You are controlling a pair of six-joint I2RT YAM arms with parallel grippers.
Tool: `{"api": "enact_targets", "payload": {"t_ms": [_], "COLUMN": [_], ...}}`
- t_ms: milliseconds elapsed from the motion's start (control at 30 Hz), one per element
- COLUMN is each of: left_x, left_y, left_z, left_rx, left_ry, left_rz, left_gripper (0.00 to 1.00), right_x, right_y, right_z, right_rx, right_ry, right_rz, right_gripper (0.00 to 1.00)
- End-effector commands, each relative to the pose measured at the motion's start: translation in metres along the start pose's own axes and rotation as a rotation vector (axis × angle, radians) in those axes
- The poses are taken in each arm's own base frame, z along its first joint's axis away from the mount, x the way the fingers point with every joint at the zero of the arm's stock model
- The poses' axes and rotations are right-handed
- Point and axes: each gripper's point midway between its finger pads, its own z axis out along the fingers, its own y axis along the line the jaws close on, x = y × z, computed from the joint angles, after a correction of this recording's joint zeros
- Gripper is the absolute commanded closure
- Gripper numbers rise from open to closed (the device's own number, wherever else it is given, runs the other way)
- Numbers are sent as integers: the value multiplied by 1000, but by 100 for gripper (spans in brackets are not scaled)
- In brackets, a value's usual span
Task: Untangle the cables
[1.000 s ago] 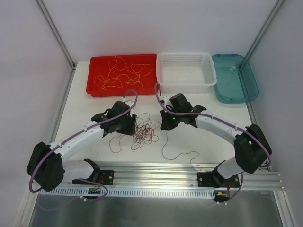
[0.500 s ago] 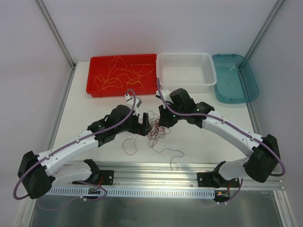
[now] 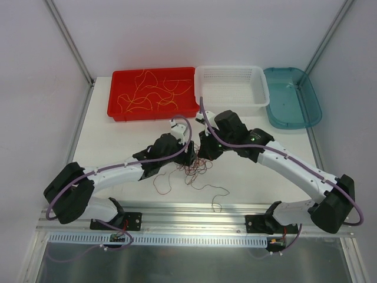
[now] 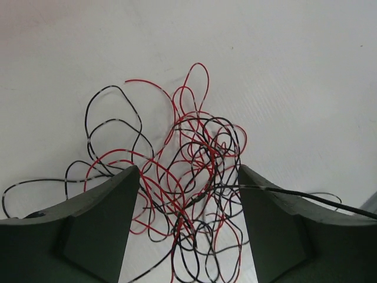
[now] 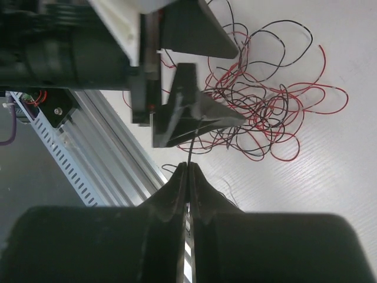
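The cables (image 3: 197, 167) are a loose clump of hair-thin red and black wires on the white table between both arms. One strand (image 3: 215, 191) trails toward the front and one loop (image 3: 160, 181) lies to the left. In the left wrist view the clump (image 4: 194, 171) lies between my left gripper's (image 4: 187, 171) open fingers (image 4: 100, 224). In the top view my left gripper (image 3: 187, 155) sits at the clump's left edge. My right gripper (image 5: 188, 167) is shut on one thin black wire running to the clump (image 5: 265, 103). It stands just right of the left gripper in the top view (image 3: 204, 151).
A red tray (image 3: 118, 109) holding yellow wires stands at the back left. A white basket (image 3: 259, 94) and a teal tray (image 3: 294, 118) stand at the back right. An aluminium rail (image 3: 194, 213) runs along the near table edge.
My left arm has reached right and forward, and its open fingers now straddle the clump. The clump has shifted right, and my right gripper has moved slightly toward the back with its wire.
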Motion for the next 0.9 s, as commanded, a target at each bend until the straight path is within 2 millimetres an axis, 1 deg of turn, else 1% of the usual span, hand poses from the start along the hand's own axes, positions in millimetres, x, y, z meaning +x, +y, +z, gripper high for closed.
{"api": "enact_targets", "payload": {"t_ms": [0,33,67,133,167,200,233,333,367,400,433,467,500,567,600,633,667,700,733,767,800,833,867], "left_x": [-23,-21,-16,-9,-2,1,2,15,14,16,25,20,24,25,24,23,24,22,21,22,23,20,23], "left_y": [-5,-5,-5,-4,-1,3,6,17,18,22,29,36,40,49,52,55,63,66,70,78,81,83,87], "left_z": [17,20,26,32,36,38,39,40,41,40,37,36,35,30,29,27,25,24,21,19,17,15,13], "left_rx": [-3,-6,-10,-19,-33,-55,-71,-133,-145,-167,-207,-248,-273,-303,-309,-314,-334,-338,-347,-366,-367,-368,-377], "left_ry": [-115,-108,-90,-68,-52,-49,-49,-15,-12,-3,35,24,34,35,32,30,32,28,26,29,33,25,29], "left_rz": [-35,-51,-60,-88,-97,-123,-135,-157,-158,-159,-153,-154,-157,-174,-191,-203,-218,-231,-242,-255,-266,-272,-278], "left_gripper": [32,37,40,46,49,51,56,66,72,74,76,80,81,82,83,84,84,84,84,83,83,82,82], "right_x": [-23,-25,-26,-28,-30,-32,-37,-45,-59,-60,-67,-81,-83,-96,-107,-113,-119,-127,-131,-135,-137,-143,-144], "right_y": [18,19,21,23,24,25,26,28,27,27,23,25,22,9,8,-3,-6,-6,-15,-17,-19,-22,-24], "right_z": [-20,-22,-25,-29,-33,-35,-40,-57,-70,-80,-90,-107,-118,-142,-163,-178,-191,-207,-219,-229,-237,-249,-254], "right_rx": [-38,-41,-45,-48,-50,-48,-48,-27,0,13,29,44,64,127,149,190,206,221,258,273,290,314,327], "right_ry": [-78,-83,-91,-99,-111,-117,-132,-161,-205,-206,-227,-272,-277,-325,-369,-404,-436,-481,-510,-538,-552,-586,-598], "right_rz": [-13,-13,-13,-11,-16,-17,-21,-45,-57,-65,-82,-97,-101,-92,-91,-70,-62,-61,-44,-42,-36,-30,-25], "right_gripper": [99,99,99,99,99,99,99,99,99,99,99,99,99,99,99,99,99,99,99,99,99,99,99]}}
